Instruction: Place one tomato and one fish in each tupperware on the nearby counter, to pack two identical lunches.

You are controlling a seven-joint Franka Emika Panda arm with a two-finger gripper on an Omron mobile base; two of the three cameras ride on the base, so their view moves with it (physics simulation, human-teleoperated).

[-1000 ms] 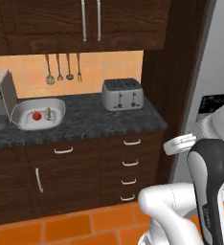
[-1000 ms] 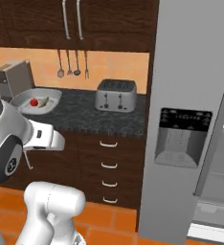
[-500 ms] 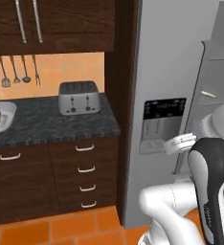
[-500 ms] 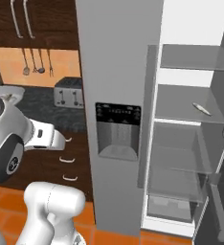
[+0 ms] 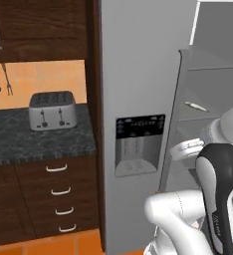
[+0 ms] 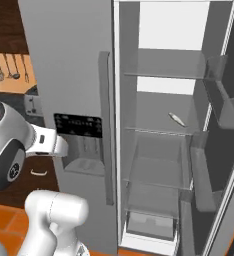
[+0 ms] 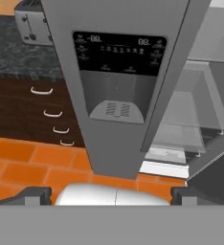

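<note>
Right base view now faces the open fridge (image 6: 159, 150); camera moved off the bench (image 5: 39, 142). Fish (image 6: 176, 119) on shelf. Pincer (image 7: 111, 194) wide open, empty.

Tall grey fridge (image 6: 69, 75), right door swung open on glass shelves (image 6: 161, 132); dispenser panel (image 5: 139, 144) on the closed door. Dark wood drawers (image 5: 54, 199) beside it. Orange tile floor (image 7: 23, 162) below.
</note>
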